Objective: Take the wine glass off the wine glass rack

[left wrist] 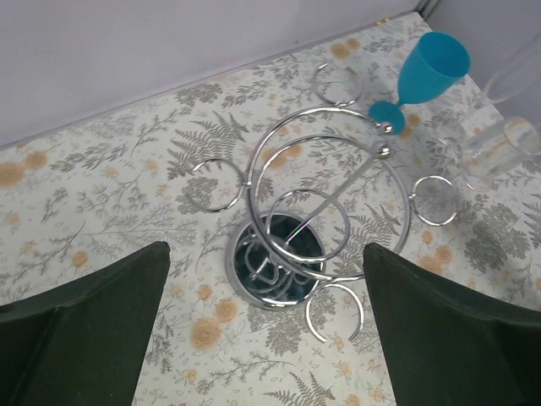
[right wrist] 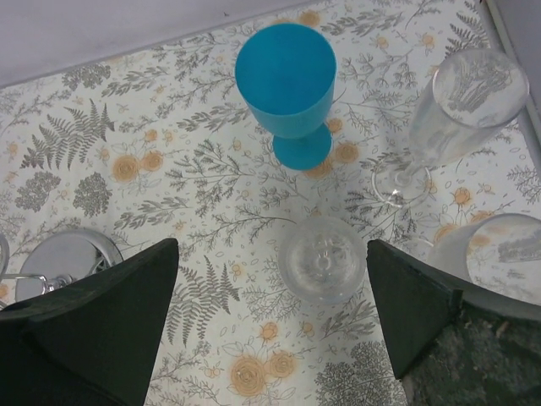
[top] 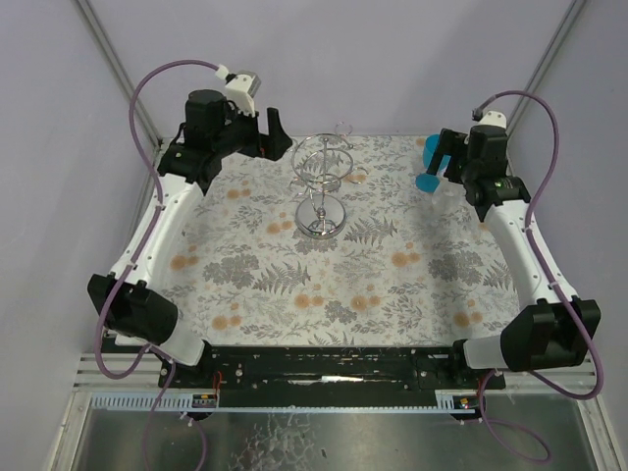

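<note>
The wine glass rack (top: 321,186) is a chrome wire stand at the middle back of the floral cloth. In the left wrist view its rings (left wrist: 331,197) hold nothing. My left gripper (left wrist: 266,254) hangs open, fingers well apart, and sits left of the rack (top: 277,132) in the top view. A clear wine glass (right wrist: 322,259) stands upright on the cloth below the fingers of my open right gripper (right wrist: 270,254), nearer the right finger and touched by neither. That gripper (top: 444,167) is at the back right.
A blue goblet (right wrist: 286,80) stands just beyond the clear glass, also seen as the blue goblet (top: 429,167). A tall clear flute (right wrist: 456,110) and another clear glass (right wrist: 499,254) stand to the right by the table's edge. The rack's base (right wrist: 72,254) lies to the left.
</note>
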### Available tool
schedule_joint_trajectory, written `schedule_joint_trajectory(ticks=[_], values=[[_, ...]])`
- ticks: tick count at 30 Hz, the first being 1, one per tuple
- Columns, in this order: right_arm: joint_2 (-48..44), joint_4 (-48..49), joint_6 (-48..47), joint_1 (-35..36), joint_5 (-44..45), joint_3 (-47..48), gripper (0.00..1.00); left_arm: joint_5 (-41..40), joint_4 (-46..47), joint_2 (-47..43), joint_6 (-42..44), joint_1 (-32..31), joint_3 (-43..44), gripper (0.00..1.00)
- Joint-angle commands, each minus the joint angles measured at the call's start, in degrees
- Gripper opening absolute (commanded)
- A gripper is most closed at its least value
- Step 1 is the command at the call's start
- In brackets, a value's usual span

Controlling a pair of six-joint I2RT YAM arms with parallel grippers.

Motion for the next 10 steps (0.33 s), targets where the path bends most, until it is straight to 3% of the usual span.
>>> schedule_joint_trajectory(ticks=[1,10], values=[[-2.8,2.2,1.5,0.3,-0.8,-1.9,0.99,0.3,5.0,-2.7,-1.5,2.0,-2.8,0.96],[-5.2,3.3,0.7,0.2,-0.4,-6.1,0.99,-3.1,8.4,-4.6,-0.3,3.4,-9.7,0.96]])
